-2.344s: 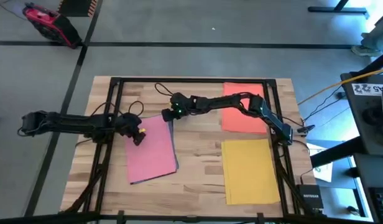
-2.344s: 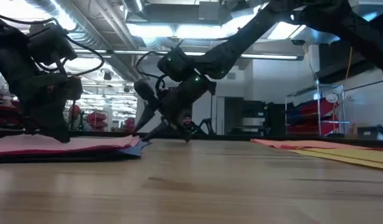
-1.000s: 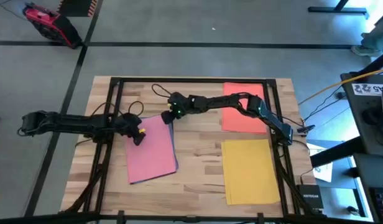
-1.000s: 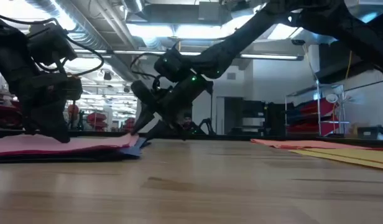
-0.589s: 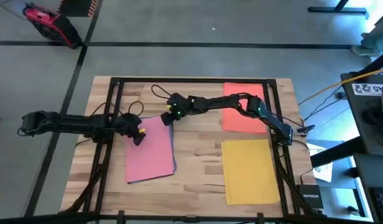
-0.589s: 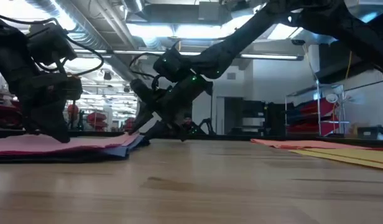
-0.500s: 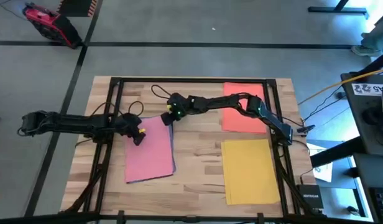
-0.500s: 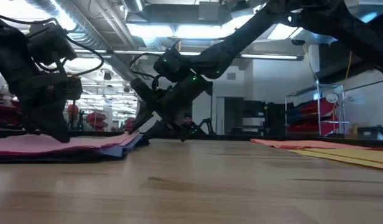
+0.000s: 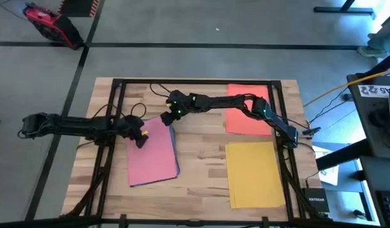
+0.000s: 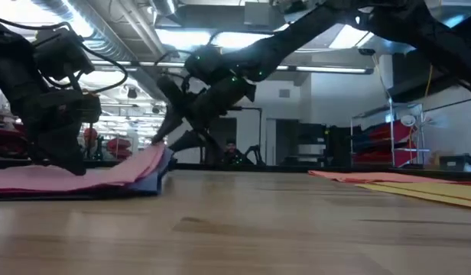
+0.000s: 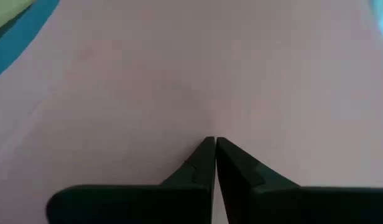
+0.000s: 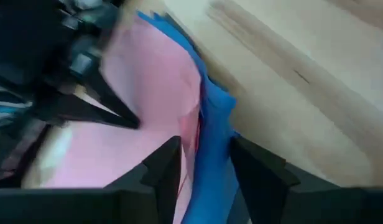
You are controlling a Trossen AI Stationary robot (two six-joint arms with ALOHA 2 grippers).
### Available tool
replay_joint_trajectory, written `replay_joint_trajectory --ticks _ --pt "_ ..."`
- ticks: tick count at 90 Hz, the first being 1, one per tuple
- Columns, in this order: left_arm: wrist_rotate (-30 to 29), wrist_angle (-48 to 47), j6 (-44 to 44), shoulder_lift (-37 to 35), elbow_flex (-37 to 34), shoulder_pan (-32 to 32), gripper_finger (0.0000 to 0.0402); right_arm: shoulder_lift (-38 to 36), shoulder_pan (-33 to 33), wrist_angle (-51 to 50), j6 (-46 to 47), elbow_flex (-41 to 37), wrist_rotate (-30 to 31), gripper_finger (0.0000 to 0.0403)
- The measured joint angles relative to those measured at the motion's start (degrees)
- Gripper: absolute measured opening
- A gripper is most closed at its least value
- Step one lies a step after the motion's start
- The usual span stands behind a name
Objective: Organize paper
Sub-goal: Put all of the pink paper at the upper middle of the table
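Right pincer (image 12: 204, 155) open around pink sheet (image 9: 154, 152) and blue sheet (image 12: 213, 143) corner, lifted. Left pincer (image 11: 214, 144) closed, tips pressing pink.

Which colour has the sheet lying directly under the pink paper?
Blue. The blue sheet shows best in the right wrist view, under the lifted pink sheet, between the right gripper fingers.

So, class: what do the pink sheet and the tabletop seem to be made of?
Pink sheet: apparently thin matte paper; its corner bends up limply in the right gripper, with no glare. Tabletop: looks like wood planks, showing pale grain and board seams, low sheen.
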Motion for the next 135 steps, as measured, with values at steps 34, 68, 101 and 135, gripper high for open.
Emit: replay_joint_trajectory --ticks 34,68,101,135 --pt "-0.05 0.00 0.17 -0.02 0.00 0.00 0.0000 0.03 2.78 -1.38 -2.26 0.02 3.15 0.0134" --pt "-0.09 -0.02 0.15 -0.02 0.00 0.00 0.0000 0.03 3.02 -5.22 -4.55 4.90 7.73 0.0134" --pt "-0.22 0.00 0.15 0.00 0.00 0.00 0.0000 0.61 3.40 -8.42 -7.66 8.41 8.62 0.0101" --pt "-0.32 -0.02 -0.21 -0.02 0.00 0.00 0.0000 0.68 3.72 -11.97 -8.04 6.40 9.28 0.0064"
